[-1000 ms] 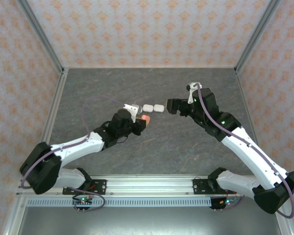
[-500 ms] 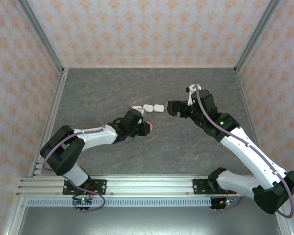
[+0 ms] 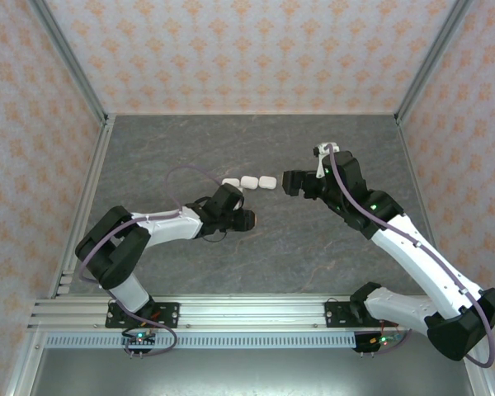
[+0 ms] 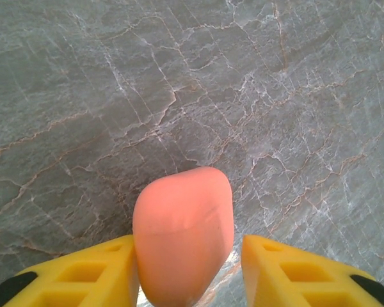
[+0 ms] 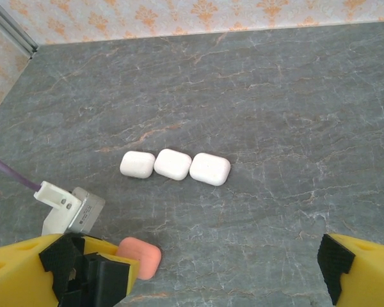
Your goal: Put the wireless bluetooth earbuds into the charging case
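A closed salmon-pink charging case (image 4: 182, 236) lies on the grey marbled table between my left gripper's (image 4: 189, 246) yellow fingers. The left finger touches it and the right finger stands off by a small gap, so the jaws are open. From above, the pink case (image 3: 249, 216) sits at the tip of the left gripper (image 3: 244, 218). My right gripper (image 3: 290, 181) hovers wide open with nothing in it, just right of three white closed cases (image 3: 248, 181) in a row. The earbuds are out of view.
In the right wrist view the white cases (image 5: 173, 164) lie ahead, with the pink case (image 5: 141, 257) and the left wrist's camera mount (image 5: 67, 208) at lower left. Patterned walls and metal posts (image 3: 70, 66) fence the table; bare table (image 3: 313, 247) lies on the near right.
The left arm has folded and brought the pink case a little nearer, away from the white row. Its jaws have parted from the case. The right arm has stayed put.
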`<move>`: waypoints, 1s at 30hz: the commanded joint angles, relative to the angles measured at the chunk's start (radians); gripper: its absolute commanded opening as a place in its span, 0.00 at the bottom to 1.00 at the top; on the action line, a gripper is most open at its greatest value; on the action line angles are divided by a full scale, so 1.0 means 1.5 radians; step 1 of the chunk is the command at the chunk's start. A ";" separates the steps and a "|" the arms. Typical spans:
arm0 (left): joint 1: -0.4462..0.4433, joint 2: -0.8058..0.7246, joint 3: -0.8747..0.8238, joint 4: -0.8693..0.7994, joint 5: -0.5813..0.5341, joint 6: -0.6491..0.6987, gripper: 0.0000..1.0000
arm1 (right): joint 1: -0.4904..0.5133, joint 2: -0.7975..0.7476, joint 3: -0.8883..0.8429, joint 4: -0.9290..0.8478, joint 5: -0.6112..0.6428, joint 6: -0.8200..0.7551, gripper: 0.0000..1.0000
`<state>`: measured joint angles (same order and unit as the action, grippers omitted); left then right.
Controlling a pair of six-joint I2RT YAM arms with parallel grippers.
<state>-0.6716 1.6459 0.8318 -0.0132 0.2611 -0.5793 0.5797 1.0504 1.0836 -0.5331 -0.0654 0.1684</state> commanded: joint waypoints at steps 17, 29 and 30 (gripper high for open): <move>0.045 -0.236 0.032 -0.124 -0.182 0.078 0.72 | -0.105 -0.046 -0.045 0.021 0.069 -0.054 0.99; 0.118 -0.478 -0.126 -0.017 -0.519 0.214 0.83 | -0.258 -0.038 -0.313 0.359 0.235 -0.097 0.99; 0.128 -0.489 -0.140 -0.007 -0.529 0.228 0.83 | -0.268 -0.024 -0.335 0.399 0.233 -0.098 0.99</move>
<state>-0.5064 0.9504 0.6731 -0.0910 -0.3618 -0.3286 0.2077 0.9840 0.6399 -0.1486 0.2295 0.0483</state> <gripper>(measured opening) 0.827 0.992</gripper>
